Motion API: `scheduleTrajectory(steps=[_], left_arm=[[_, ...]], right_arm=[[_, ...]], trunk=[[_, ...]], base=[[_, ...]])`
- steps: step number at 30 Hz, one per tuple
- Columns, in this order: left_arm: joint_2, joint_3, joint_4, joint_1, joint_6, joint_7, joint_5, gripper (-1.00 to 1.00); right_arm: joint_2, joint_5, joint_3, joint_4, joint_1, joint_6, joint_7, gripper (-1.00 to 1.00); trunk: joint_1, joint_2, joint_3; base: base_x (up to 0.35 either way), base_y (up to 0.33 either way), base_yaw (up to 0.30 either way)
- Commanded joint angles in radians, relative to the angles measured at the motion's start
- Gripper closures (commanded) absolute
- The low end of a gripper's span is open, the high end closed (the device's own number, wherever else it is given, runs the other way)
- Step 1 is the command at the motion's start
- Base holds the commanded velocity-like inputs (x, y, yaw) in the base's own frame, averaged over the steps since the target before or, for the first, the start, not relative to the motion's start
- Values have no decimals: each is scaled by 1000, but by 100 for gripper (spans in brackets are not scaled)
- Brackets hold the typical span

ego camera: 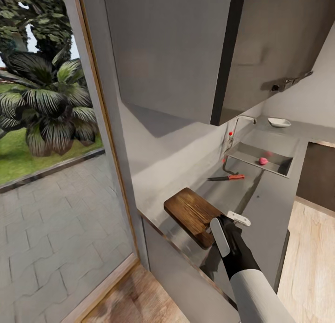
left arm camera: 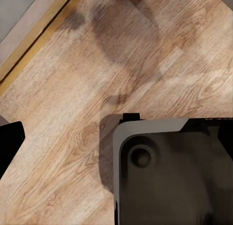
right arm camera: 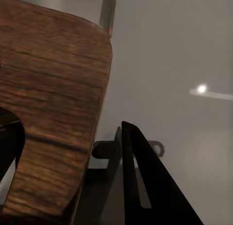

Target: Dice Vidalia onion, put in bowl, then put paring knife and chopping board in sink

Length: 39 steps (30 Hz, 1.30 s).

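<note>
Countertop (ego camera: 274,207): one chopping board (ego camera: 193,214), one paring knife (ego camera: 227,177).

No readable text, label, brand, number or sign can be made out on any surface shown.

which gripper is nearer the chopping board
Right. The right gripper is at the chopping board's near corner, a finger on either side. The left wrist view looks down at the wood floor, away from the board.
</note>
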Motion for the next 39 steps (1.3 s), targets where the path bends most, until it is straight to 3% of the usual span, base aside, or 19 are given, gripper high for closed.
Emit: scheduleTrajectory(steps=[1,6,22,24,27,28,39], left_arm=[[0,1,-2,0,-1,0,0,-100],[0,1,-2,0,-1,0,0,-100],[0,1,-2,0,-1,0,0,-100],[0,1,-2,0,-1,0,0,-100],[1,1,-2,0,-2,0,0,-100],[1,1,-2,0,-2,0,0,-100],[1,2,0,0,-3,3,1,-100]], right_arm=[[1,-14,2,42,0,15,-5,100],[1,-13,23,42,0,13,-5,100],[1,-9,36,41,0,11,-6,100],[1,-8,63,41,0,10,-6,100],[1,-6,145,38,0,8,-6,100],[1,-6,153,37,0,8,-5,100],[1,-5,163,31,0,8,0,100]], trunk=[[1,-2,-2],[1,-2,-2],[1,-2,1],[1,-2,3],[1,-2,8],[1,-2,9],[1,-2,26]], base=[[0,0,0],[0,0,0],[0,0,0],[0,0,0],[0,0,0],[0,0,0],[0,0,0]])
